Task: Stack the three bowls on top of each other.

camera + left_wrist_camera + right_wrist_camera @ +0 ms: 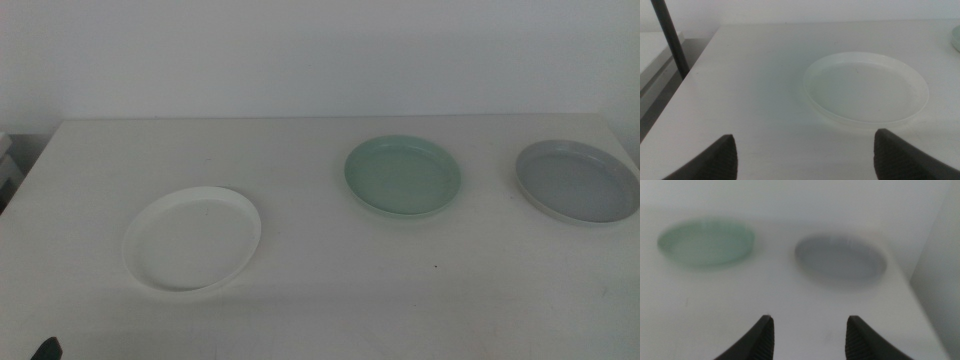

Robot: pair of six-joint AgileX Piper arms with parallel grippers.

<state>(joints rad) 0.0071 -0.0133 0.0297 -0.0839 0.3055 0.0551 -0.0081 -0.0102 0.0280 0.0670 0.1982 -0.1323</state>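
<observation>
Three bowls sit apart on the white table (pixel 320 300). The white bowl (pixel 192 238) is at the front left, the mint green bowl (pixel 403 176) is right of centre, and the grey bowl (pixel 577 181) is at the far right. My left gripper (pixel 805 155) is open and empty, held back from the white bowl (pixel 866 92); only a dark tip of it (pixel 45 348) shows at the bottom left of the middle view. My right gripper (pixel 810 330) is open and empty, short of the grey bowl (pixel 841 260) and the green bowl (pixel 706 241). The right arm is out of the middle view.
A white wall runs behind the table. The table's left edge (pixel 690 75) has a dark pole (pixel 671 37) beside it. The table's right edge (pixel 912 295) lies close beyond the grey bowl.
</observation>
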